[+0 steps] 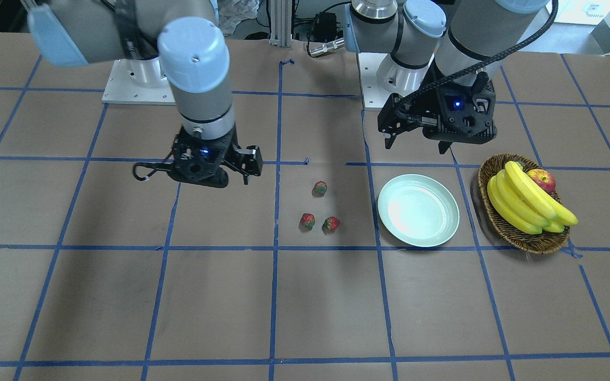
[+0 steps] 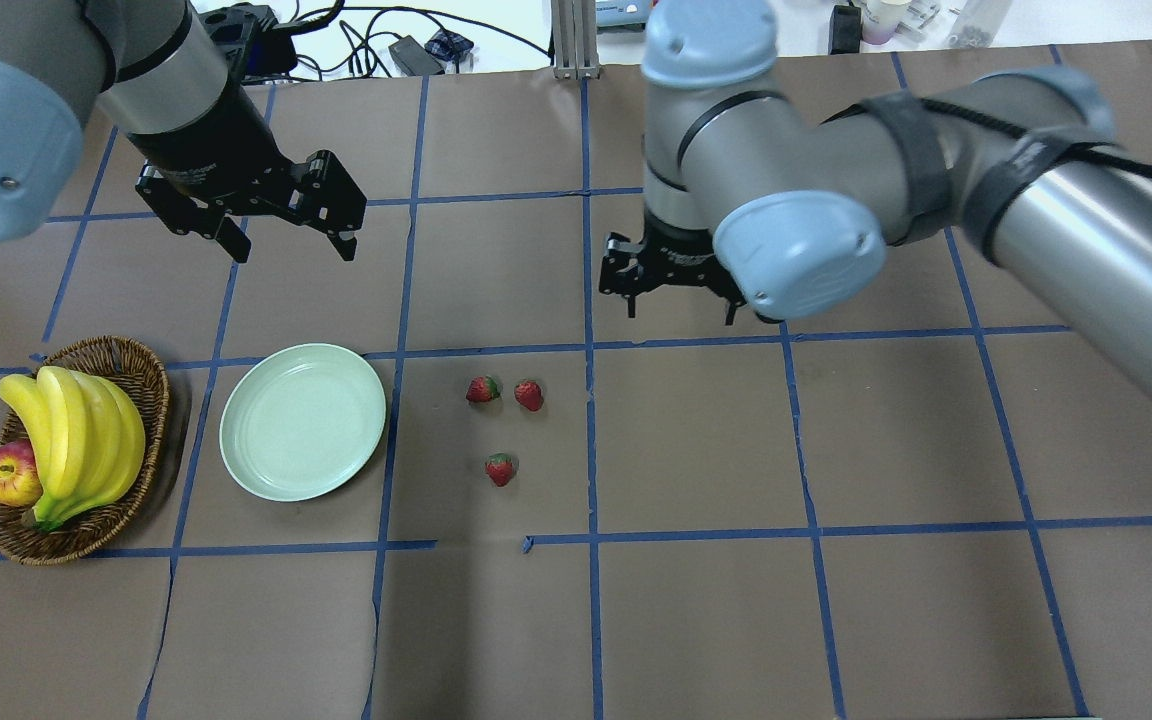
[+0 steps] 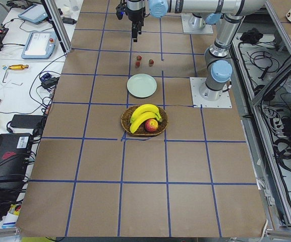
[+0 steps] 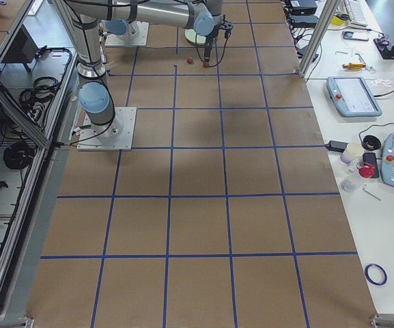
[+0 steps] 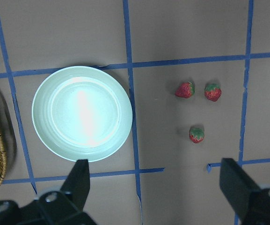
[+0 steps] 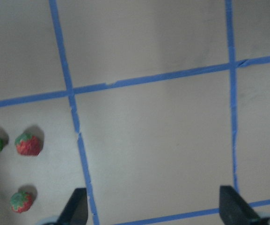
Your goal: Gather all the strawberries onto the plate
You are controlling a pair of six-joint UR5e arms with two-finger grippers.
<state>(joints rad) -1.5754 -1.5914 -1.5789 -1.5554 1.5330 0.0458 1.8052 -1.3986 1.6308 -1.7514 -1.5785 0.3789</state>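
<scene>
Three small red strawberries [image 2: 482, 389] [image 2: 529, 395] [image 2: 500, 468] lie loose on the brown table near its middle; they also show in the left wrist view [image 5: 185, 90] [image 5: 213, 92] [image 5: 196, 134]. The pale mint plate [image 2: 302, 421] sits empty just left of them. My left gripper [image 2: 291, 245] hangs open above the table beyond the plate, holding nothing. My right gripper [image 2: 681, 310] hangs open beyond and right of the strawberries, which sit at the lower left of its wrist view [image 6: 28, 144].
A brown wicker basket [image 2: 126, 360] with a bunch of bananas [image 2: 76, 435] and a red-yellow apple [image 2: 11, 473] stands left of the plate. Blue tape lines grid the table. Both arm bases stand along the robot's edge.
</scene>
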